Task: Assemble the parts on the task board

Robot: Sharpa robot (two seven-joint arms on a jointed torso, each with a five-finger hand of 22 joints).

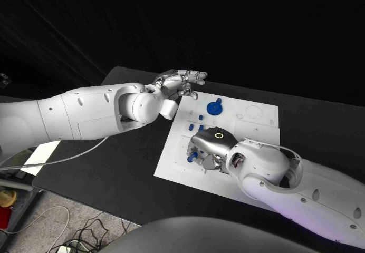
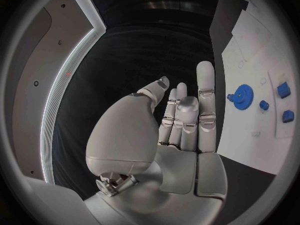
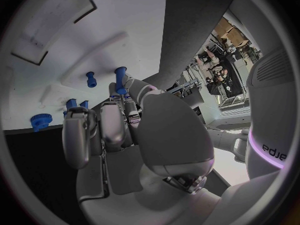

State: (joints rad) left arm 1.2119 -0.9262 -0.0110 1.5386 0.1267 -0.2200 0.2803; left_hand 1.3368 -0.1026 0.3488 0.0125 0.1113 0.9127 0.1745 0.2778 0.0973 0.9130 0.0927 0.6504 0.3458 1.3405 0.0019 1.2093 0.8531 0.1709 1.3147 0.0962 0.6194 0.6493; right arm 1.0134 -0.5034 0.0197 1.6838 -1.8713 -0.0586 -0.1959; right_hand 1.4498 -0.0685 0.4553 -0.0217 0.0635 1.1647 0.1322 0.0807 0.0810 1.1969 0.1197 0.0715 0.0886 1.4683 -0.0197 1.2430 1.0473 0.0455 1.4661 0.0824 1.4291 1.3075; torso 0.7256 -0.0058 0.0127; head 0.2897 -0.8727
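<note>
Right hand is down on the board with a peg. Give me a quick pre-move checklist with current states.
1. Right hand holds a blue peg at its fingertips: ok.
2. Peg upright over its hole: cannot tell.
3. Left hand holds nothing, fingers extended, past the far edge of the task board: ok.
4. Blue gear stands on the board, apart from both hands: ok.
5. Loose small blue peg lies clear of the right hand: ok.
</note>
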